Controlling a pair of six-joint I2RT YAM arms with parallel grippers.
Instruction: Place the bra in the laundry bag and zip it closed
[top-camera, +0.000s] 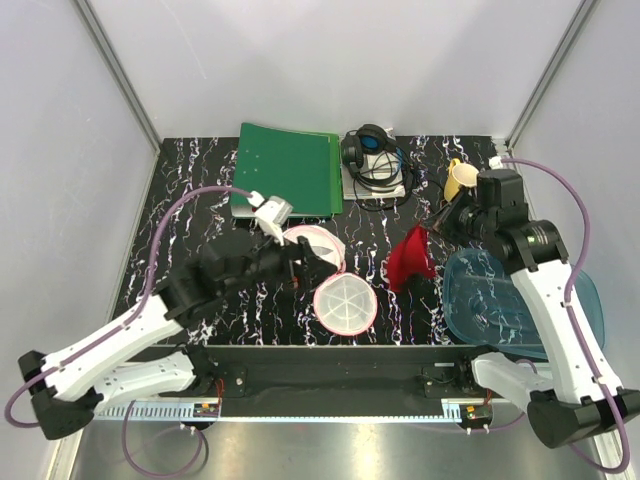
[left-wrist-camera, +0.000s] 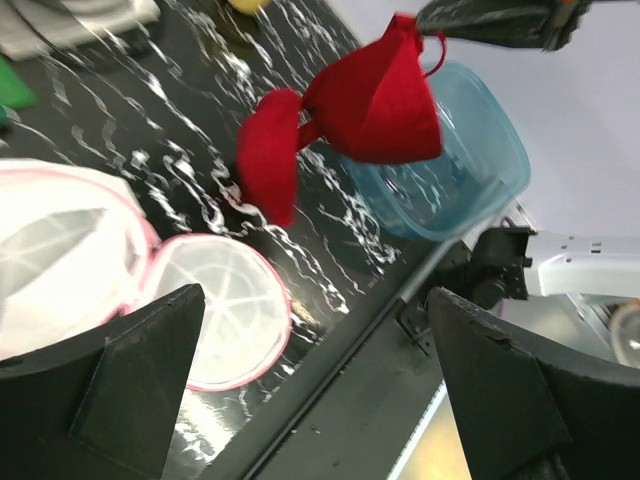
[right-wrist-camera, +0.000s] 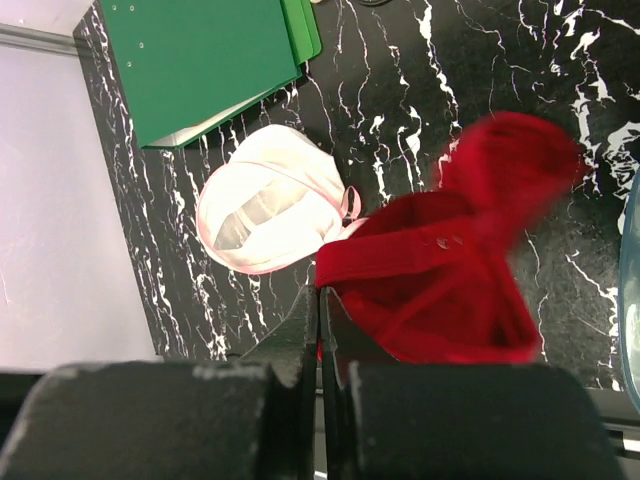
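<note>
Here the right fingers (right-wrist-camera: 295, 345) are shut tight on the top of the small bright red soft bra (top-camera: 410, 258), which hangs down from them.
The bra hangs over the black worktop with white streaks (top-camera: 200, 190), between the white mesh laundry bag with pink trim (top-camera: 345, 303) and the see-through blue plastic tray (top-camera: 500, 300). I cannot tell if its low end touches the worktop. The bag lies open in two round halves, and the bra is not in it. The left fingers (left-wrist-camera: 140, 370) are spread as wide as they go and hold nothing. They sit high above the bag, over the spot where the two halves meet. A flat green folder (top-camera: 288, 168) and black headphones (top-camera: 372, 150) lie at the far side of the worktop.
</note>
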